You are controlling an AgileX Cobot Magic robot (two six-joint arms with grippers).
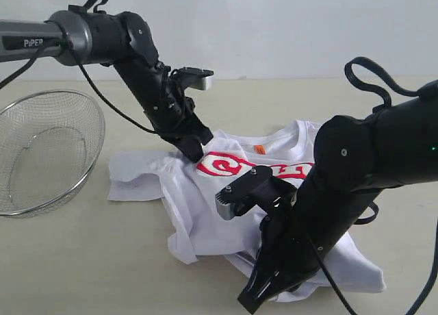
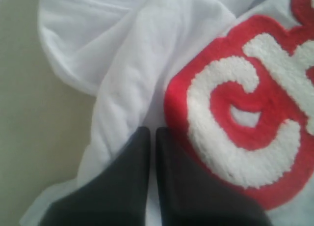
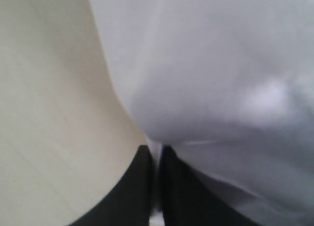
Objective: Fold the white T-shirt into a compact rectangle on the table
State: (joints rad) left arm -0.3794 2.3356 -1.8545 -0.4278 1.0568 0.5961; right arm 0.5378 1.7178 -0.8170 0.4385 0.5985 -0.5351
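Note:
The white T-shirt (image 1: 205, 212) lies crumpled on the table (image 1: 82, 260), its red-and-white lettering (image 1: 226, 166) and orange neck tag (image 1: 259, 149) facing up. My left gripper (image 1: 195, 153) is down on the shirt's right chest, just beside the lettering (image 2: 235, 118). Its jaws (image 2: 152, 132) are shut, with a thin strip of white cloth (image 2: 137, 54) between them. My right gripper (image 1: 250, 303) is at the shirt's near hem, low over the table. It (image 3: 157, 150) is shut on the edge of the white fabric (image 3: 221, 64), with bare table (image 3: 49, 113) beside it.
A round wire-mesh basket (image 1: 41, 157) stands at the left edge of the table, a short way from the shirt's right sleeve (image 1: 133, 174). The right arm's bulky black body (image 1: 369, 157) hides part of the shirt's left side.

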